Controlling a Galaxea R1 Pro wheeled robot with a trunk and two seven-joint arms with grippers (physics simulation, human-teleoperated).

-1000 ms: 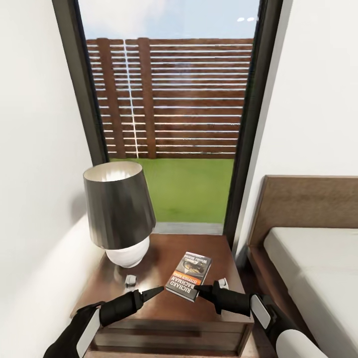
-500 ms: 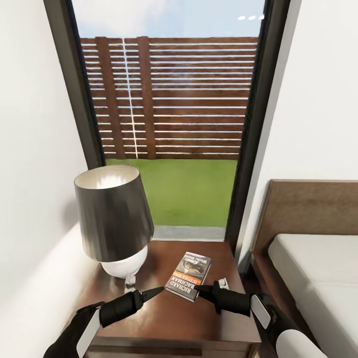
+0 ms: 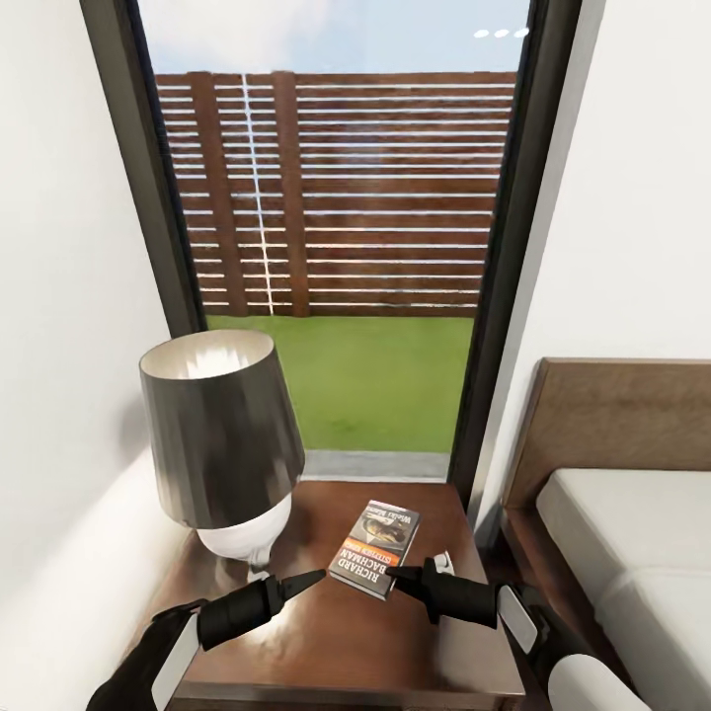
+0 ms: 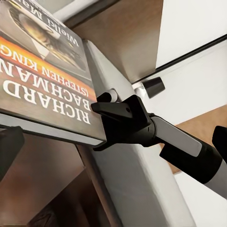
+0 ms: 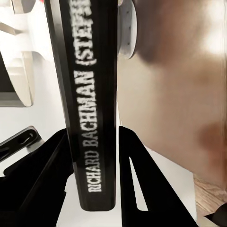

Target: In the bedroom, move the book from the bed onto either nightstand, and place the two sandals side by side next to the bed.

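My right gripper is shut on the book, a dark paperback with an orange band, gripped at its near edge. The book is over the right half of the nightstand; whether it touches the glossy top cannot be told. In the right wrist view the book's spine stands between the two fingers. My left gripper is just left of the book and open, its fingers wide apart in the left wrist view, where the book and the right gripper show. The bed lies right. The sandals are out of view.
A table lamp with a dark shade and white base stands on the nightstand's left rear part, close to my left arm. A tall dark-framed window is behind, white walls at both sides. The brown headboard rises at the right.
The camera has moved closer to the nightstand, so lamp, nightstand and bed have shifted in the picture. Both arms and the held book keep their places in the view.
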